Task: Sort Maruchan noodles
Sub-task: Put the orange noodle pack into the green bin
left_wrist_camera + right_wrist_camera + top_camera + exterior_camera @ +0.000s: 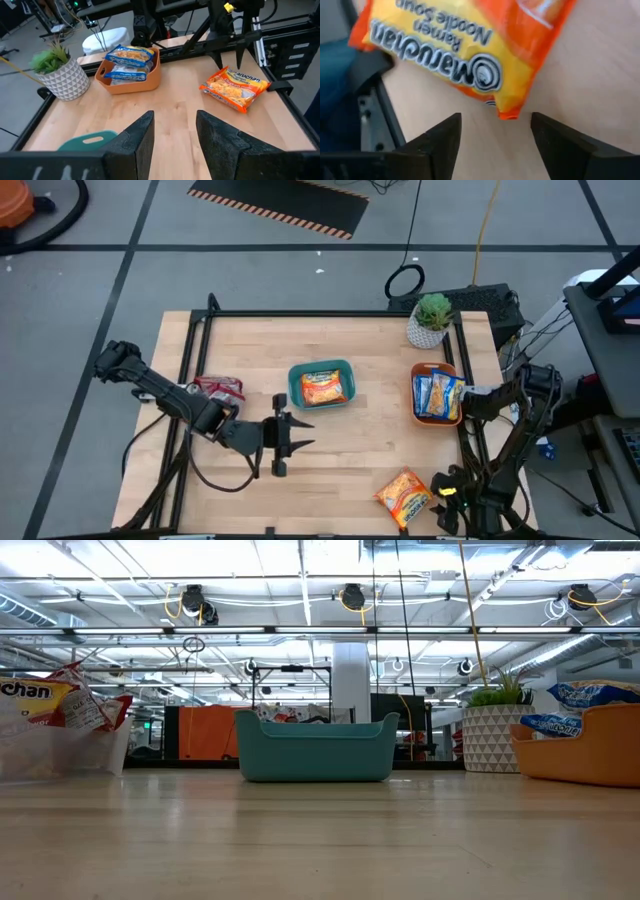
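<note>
**Orange packet waits by the table's near edge, right gripper over it**

The wooden table [330, 450] carries everything, and the teal bin [321, 384] near its middle serves as the landmark. The left arm reaches in from the left side and its gripper [283, 442] hangs just in front of the bin, toward the near edge. Its fingers stand partly apart with bare tabletop between them, holding nothing.

To the right of the bin, near the table's right rail, sits the orange tray [437, 394] with blue-and-yellow packets [437, 392] stacked in it. Behind the tray stands a small potted plant [431, 320] in a white patterned pot. To the left of the bin lies a heap of dark red packets [220, 389].

Inside the bin rests one orange packet [324, 387]. A second orange packet [404, 496] lies loose on the table, well to the right of the bin and close to the near edge. The right gripper [492, 137] is directly over that packet's corner; its fingers are wide apart and grip nothing.

Judging by the layout, colours are being grouped, and the loose orange packet is the one in hand. The next move likely calls for closing on it cleanly, since the crinkly wrapper may slip, then carrying it to the bin.
</note>
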`<action>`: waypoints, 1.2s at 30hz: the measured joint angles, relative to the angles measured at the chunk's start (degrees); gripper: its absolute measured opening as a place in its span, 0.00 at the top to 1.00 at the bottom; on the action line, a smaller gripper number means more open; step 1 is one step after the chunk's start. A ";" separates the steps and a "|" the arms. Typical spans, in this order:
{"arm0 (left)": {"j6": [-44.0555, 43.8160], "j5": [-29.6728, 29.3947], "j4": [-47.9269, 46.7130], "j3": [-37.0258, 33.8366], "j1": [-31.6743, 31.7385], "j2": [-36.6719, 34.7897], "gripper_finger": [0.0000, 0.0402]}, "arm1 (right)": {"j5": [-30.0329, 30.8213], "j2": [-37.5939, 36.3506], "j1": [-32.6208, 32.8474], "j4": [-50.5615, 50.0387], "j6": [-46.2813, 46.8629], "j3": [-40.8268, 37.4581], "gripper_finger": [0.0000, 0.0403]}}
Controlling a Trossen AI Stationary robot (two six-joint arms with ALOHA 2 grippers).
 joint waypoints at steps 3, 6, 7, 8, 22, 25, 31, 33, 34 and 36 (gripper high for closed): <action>0.83 0.00 0.03 0.00 0.34 0.00 0.62 | 0.26 -0.24 0.02 5.88 -6.51 -3.09 0.41; 0.79 0.00 0.06 0.00 0.74 0.00 0.62 | 0.54 -0.28 0.04 7.72 -9.05 -5.03 0.46; 0.78 0.00 0.06 0.00 0.86 0.00 0.62 | 0.51 -0.26 0.04 7.79 -9.73 -5.49 0.47; 0.77 -0.02 0.06 0.00 0.90 0.00 0.62 | 0.53 -0.24 0.03 7.81 -10.52 -5.85 0.49; 0.84 -0.02 0.07 0.00 1.26 0.00 0.62 | 7.58 0.04 -2.82 10.20 -23.53 -6.50 0.68; 0.75 -0.02 0.06 0.00 1.26 0.00 0.62 | 7.58 0.05 -3.35 11.99 -25.87 -6.60 0.76; 0.47 -0.02 0.02 0.00 1.26 0.00 0.62 | 6.88 -0.19 -4.70 11.97 -27.41 -6.60 0.97; 0.35 0.11 -0.08 0.00 1.26 0.00 0.62 | 5.56 -0.70 -5.49 11.63 -29.43 -6.60 0.98; 0.13 0.52 -0.22 0.00 1.26 0.00 0.62 | 5.44 -0.97 -5.89 11.63 -30.63 -6.60 0.98; -0.59 1.62 -0.80 0.00 1.26 0.00 0.62 | 5.56 -1.73 -7.09 11.45 -33.73 -6.62 0.97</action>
